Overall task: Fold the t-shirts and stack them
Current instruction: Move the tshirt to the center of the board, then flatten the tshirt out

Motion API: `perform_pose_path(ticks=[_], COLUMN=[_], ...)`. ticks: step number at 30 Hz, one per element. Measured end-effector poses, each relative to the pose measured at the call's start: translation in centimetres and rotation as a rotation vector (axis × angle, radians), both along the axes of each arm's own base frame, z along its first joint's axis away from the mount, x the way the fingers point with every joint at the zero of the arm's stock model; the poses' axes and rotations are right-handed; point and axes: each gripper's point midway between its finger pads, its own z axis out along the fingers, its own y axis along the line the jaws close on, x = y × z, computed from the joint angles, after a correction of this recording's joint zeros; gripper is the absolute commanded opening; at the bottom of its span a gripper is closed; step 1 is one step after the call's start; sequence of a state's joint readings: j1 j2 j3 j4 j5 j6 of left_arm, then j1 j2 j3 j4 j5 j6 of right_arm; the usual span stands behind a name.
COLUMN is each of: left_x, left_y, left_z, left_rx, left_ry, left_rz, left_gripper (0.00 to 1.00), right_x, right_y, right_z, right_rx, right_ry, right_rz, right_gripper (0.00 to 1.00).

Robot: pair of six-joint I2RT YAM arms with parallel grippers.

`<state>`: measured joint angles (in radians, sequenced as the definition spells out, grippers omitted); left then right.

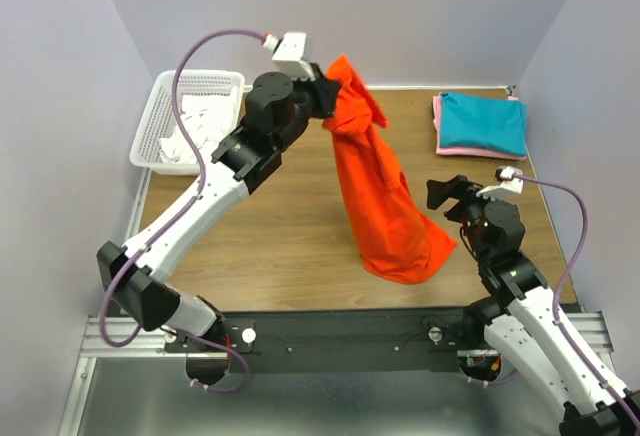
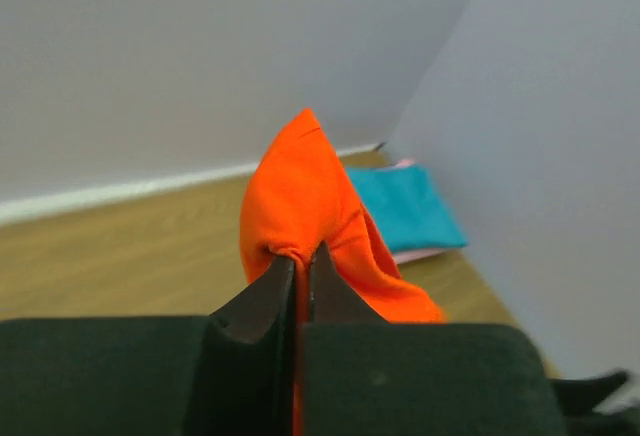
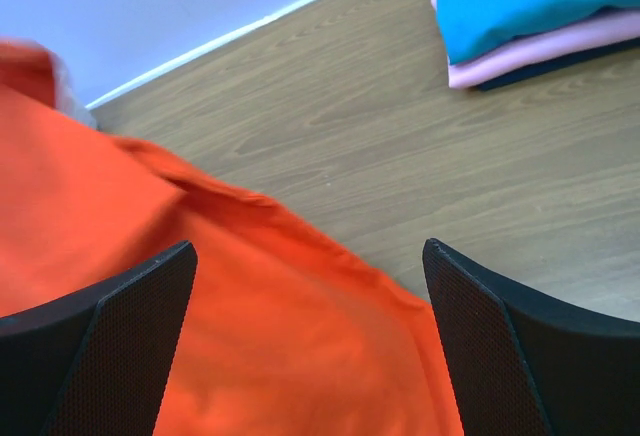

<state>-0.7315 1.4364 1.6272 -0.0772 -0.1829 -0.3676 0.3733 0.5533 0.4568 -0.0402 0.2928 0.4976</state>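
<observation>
Top camera: fixed high behind the near edge of the bench (image 1: 290,206), looking down and forward over all of it. Left wrist camera: raised, looking level along its closed jaws toward the far right corner, close on the orange shirt (image 2: 300,196). Right wrist camera: low, tilted down between spread jaws, near that shirt. All three share the orange shirt and the teal shirt (image 1: 485,124)

No text, brand or number is legible in any view. The bright orange-red cloth t-shirt (image 1: 385,206) looks plain.
</observation>
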Motion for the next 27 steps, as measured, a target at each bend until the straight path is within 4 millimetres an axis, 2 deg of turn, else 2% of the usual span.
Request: perform_pose_path(ticks=[1,2,3,5,7,10,12,14,20,24,27], left_x=[1.6,3.4,5.0,7.8,8.9,8.3,7.7,7.6,7.0,7.9,8.7], left_y=[0.9,2.4,4.1,8.0,10.9,13.3,13.1,12.8,10.9,6.7,2.1], left_z=[-3.5,-7.4,-11.1,-18.4,-23.4,-28.2,-29.1,-29.1,-29.1,-28.6,-29.1], left_rx=[0.021,0.038,0.054,0.081,0.102,0.130,0.137,0.135,0.160,0.215,0.269], left_ry=[0.070,0.151,0.235,0.411,0.537,0.663,0.691,0.691,0.676,0.643,0.623], left_rz=[0.033,0.082,0.131,0.232,0.307,0.366,0.363,0.353,0.276,0.190,0.105], left_gripper=[0.50,0.60,0.75,0.85,0.95,0.96,0.96,0.96,0.97,0.97,0.97], right_x=[0.0,0.0,0.1,0.4,0.7,0.9,0.9,0.8,0.8,0.4,0.3], right_y=[-0.2,-0.3,-0.3,-0.2,-0.1,0.0,0.1,0.0,-0.6,-1.6,-2.8], right_z=[-0.4,-0.8,-1.1,-1.8,-3.2,-5.9,-7.5,-8.6,-9.6,-10.2,-10.9], right_rx=[-0.004,-0.008,-0.011,-0.022,-0.040,-0.066,-0.075,-0.070,-0.042,-0.034,-0.024], right_ry=[0.015,0.028,0.039,0.066,0.116,0.218,0.283,0.334,0.424,0.475,0.514], right_rz=[-0.011,-0.017,-0.020,-0.023,-0.025,-0.028,-0.035,-0.050,-0.129,-0.207,-0.261], right_gripper=[1.00,1.00,1.00,1.00,1.00,1.00,1.00,1.00,1.00,1.00,1.00])
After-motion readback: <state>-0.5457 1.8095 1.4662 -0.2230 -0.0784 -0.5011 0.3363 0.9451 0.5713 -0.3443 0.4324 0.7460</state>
